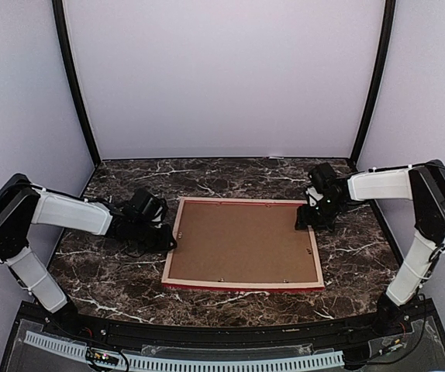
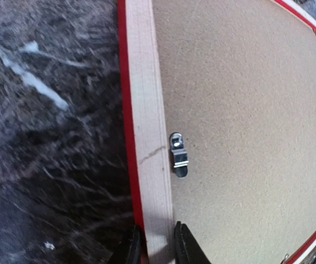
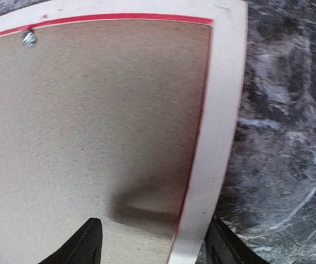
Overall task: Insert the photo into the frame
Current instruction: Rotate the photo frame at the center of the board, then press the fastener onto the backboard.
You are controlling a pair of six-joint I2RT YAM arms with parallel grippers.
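1. Top external view: the frame (image 1: 246, 283) lies flat and face down in the middle of the table (image 1: 114, 283). Its pale wood back is up, and a strip of red shows along the near edge.
2. A brown board (image 1: 242, 240) fills the frame's opening, set inside the four rails. Whether the photo lies under it cannot be told.
3. In the left wrist view, a small metal clip (image 2: 178, 154) sits at the inner edge of the left rail and lies over the board's margin. Another small metal piece shows near the far rail in the right wrist view.
4. The left arm has its elbow high at the far left. Its forearm reaches right and down, bringing the left gripper (image 1: 164, 239) to about the middle of the frame's left rail.
5. In the left wrist view, its fingers (image 2: 186, 248) straddle that rail, one outside over the table and one inside over the board. Each is close against the wood, so the jaws look clamped on the rail.
6. The right arm rises from its base to an elbow at the far right. Its white forearm reaches left, setting the right gripper (image 1: 309, 219) at the frame's far right corner.
7. In the right wrist view, its fingers (image 3: 83, 245) stand wide apart across the right rail. The inner one is over the board, apart from the wood, and the outer one is just beside the rail over the table. The jaws are parted and grip nothing.
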